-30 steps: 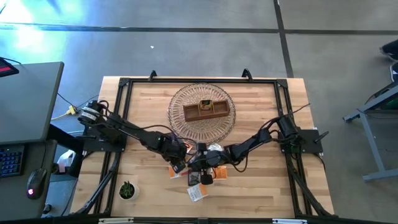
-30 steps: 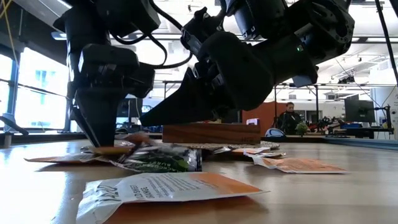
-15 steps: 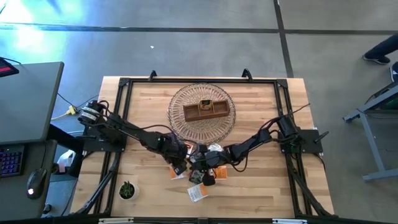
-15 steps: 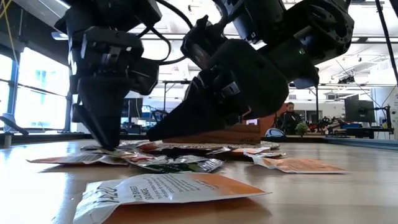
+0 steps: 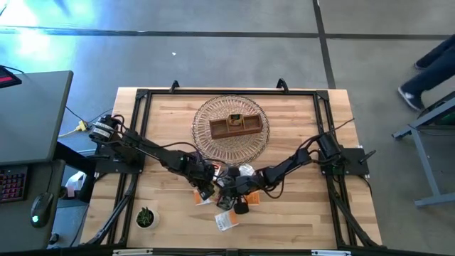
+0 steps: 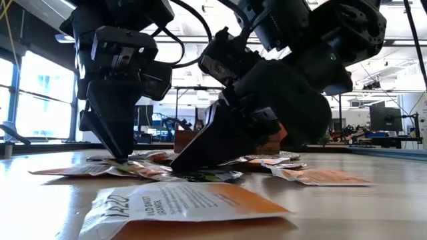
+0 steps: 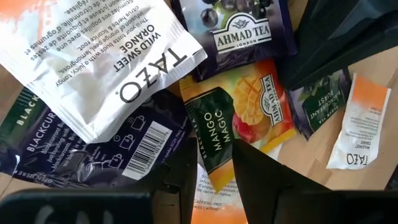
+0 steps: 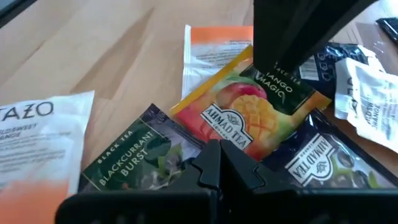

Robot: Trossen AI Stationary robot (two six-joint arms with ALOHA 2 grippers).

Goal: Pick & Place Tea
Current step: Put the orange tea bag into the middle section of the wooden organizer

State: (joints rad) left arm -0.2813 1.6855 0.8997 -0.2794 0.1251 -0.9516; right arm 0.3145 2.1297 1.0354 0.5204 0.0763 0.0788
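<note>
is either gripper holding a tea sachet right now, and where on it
The left gripper is part open over the edge of the Mango Magic sachet, not holding it. The right gripper holds nothing.

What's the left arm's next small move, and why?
Probably close on the sachet. The left gripper looks part open over the edge of the Mango Magic sachet, which is still overlapped by other sachets in the pile. The right gripper is shut and low beside it, so closing the left fingers would get a grip before heading to the basket.
</note>
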